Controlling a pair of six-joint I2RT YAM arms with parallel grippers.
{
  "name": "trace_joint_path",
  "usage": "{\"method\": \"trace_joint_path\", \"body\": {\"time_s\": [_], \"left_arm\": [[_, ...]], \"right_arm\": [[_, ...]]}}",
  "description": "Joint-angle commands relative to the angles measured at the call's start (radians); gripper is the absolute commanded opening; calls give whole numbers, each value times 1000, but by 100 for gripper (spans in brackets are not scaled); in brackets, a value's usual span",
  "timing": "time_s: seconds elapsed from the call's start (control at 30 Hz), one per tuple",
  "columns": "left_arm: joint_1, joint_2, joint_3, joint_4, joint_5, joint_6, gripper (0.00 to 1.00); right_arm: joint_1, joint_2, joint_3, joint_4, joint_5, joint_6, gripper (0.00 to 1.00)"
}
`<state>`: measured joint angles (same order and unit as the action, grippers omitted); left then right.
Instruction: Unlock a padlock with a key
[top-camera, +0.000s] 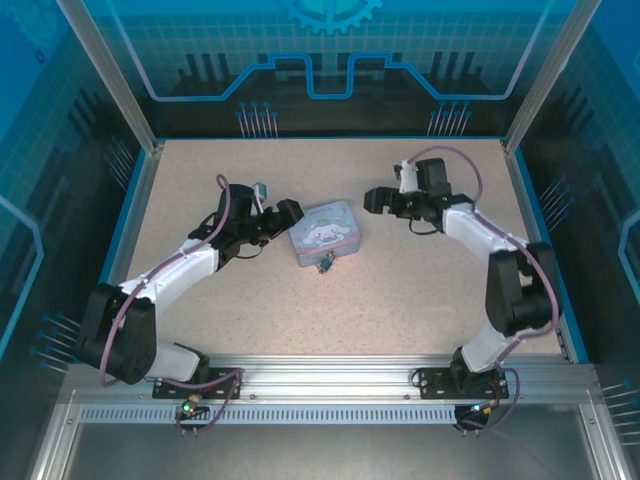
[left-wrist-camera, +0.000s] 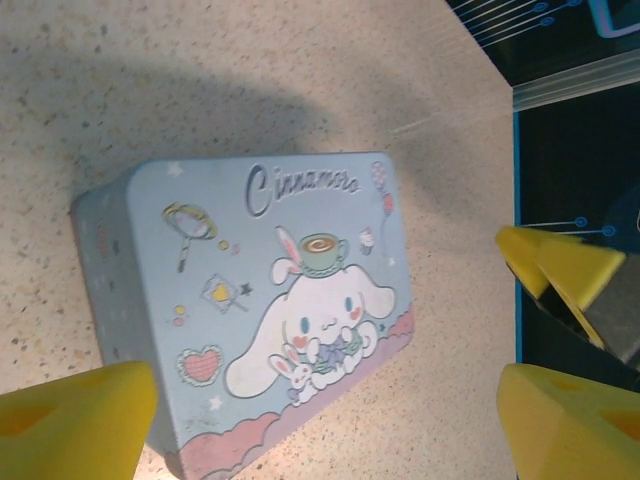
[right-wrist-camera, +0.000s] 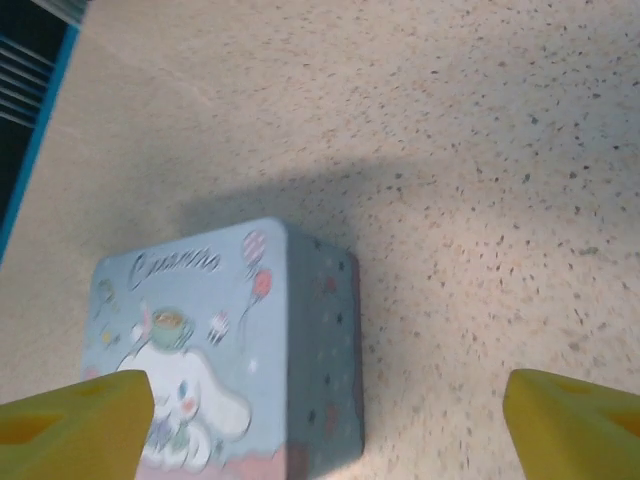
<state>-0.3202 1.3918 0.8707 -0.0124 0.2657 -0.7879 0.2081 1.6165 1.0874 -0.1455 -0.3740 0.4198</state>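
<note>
The padlock (top-camera: 323, 266) is a tiny dark teal speck on the table, touching the near edge of the pale lilac-blue cartoon tin (top-camera: 328, 233). The key is out of view. My left gripper (top-camera: 285, 215) hovers at the tin's left side, open, its yellow fingertips (left-wrist-camera: 75, 420) spread wide with the tin's lid (left-wrist-camera: 270, 310) below them. My right gripper (top-camera: 375, 198) hangs to the right of the tin and slightly behind it, open as well, its yellow fingertips (right-wrist-camera: 575, 420) far apart over the tin's right wall (right-wrist-camera: 325, 340) and bare table.
The speckled beige table (top-camera: 430, 290) is bordered by a blue rim and dark walls. A yellow tip of the other gripper (left-wrist-camera: 560, 265) shows past the tin in the left wrist view. Bare tabletop lies in front of the tin and to both sides.
</note>
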Motion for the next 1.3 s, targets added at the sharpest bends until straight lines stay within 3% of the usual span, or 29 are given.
{"method": "trace_joint_path", "body": {"time_s": [0.0,0.07,0.27,0.57,0.8,1.27], "left_arm": [[-24,5,65,-42,16,42,87],[-39,34,91,-29,33,42,86],[-56,140,132,52,76,21,81],[-73,257,177,144,127,-10,77],[-73,297,192,158,143,-10,77],[-73,335,159,186,139,-19,77]], "right_arm": [[41,-85,-152,112,-147,111,80],[86,-127,-281,226,-161,214,75],[208,-160,-497,460,-39,431,62],[373,32,-544,776,95,644,51],[420,83,-552,783,180,689,42],[467,196,-533,907,236,735,37]]}}
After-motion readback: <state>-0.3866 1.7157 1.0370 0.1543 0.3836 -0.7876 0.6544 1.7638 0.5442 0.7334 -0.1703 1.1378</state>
